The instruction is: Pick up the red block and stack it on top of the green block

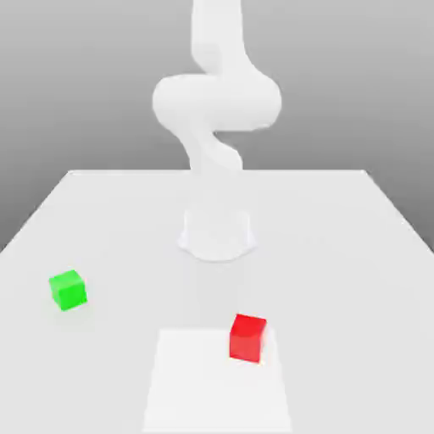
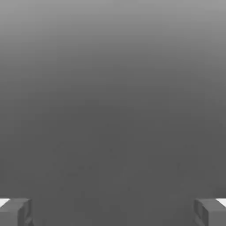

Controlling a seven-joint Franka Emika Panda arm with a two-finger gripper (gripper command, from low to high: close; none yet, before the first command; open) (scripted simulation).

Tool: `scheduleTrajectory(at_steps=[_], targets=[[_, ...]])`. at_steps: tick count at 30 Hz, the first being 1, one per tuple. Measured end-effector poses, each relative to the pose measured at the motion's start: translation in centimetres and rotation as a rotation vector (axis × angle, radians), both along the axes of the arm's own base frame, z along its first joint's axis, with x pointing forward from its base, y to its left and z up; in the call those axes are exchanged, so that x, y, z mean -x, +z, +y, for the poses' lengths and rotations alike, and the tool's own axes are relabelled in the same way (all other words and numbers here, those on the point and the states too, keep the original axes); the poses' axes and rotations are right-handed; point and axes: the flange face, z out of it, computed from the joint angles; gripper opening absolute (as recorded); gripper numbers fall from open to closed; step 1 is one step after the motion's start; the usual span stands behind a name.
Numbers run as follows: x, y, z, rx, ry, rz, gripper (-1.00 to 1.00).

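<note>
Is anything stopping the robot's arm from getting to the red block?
Probably not. The red block sits alone on the table, apart from the green block, and the fingers are spread wide.

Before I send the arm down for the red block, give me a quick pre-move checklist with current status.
1. Small matte red cube free on the white table, nothing on it: ok.
2. Small matte green cube top bare for stacking: ok.
3. Cubes well apart, red toward the exterior view's right: ok.
4. Gripper fingers spread wide, nothing between them: ok.
5. Gripper lined up over the red cube: not yet.
</note>
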Motion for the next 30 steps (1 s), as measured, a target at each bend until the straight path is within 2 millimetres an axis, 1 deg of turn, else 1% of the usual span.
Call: scheduleTrajectory(at_steps=[2, 4, 6, 9, 11, 13, 15, 17, 18, 19, 26, 27, 30], targets=[[-2.2, -4.9, 0.9, -0.005, -0.022, 0.075, 0.0], [-3.8, -9.9, 1.5, -0.011, -0.045, 0.149, 0.0], [-4.8, -14.9, 2.0, -0.019, -0.069, 0.222, 0.0], [-5.2, -22.4, 2.5, -0.034, -0.106, 0.332, 0.0], [-4.7, -27.5, 2.8, -0.047, -0.133, 0.409, 0.0], [-3.6, -32.5, 3.1, -0.061, -0.161, 0.489, 0.0], [-1.7, -37.6, 3.4, -0.078, -0.192, 0.575, 0.0], [0.8, -42.7, 3.7, -0.098, -0.224, 0.666, 0.0], [1.6, -44.4, 3.8, -0.103, -0.233, 0.689, 0.0], [1.9, -45.5, 3.8, -0.106, -0.24, 0.701, 0.0], [2.4, -51.1, 3.9, -0.108, -0.244, 0.714, 0.0], [2.4, -51.6, 3.9, -0.107, -0.243, 0.715, -1.0], [2.4, -51.6, 3.9, -0.108, -0.243, 0.714, -1.0]])
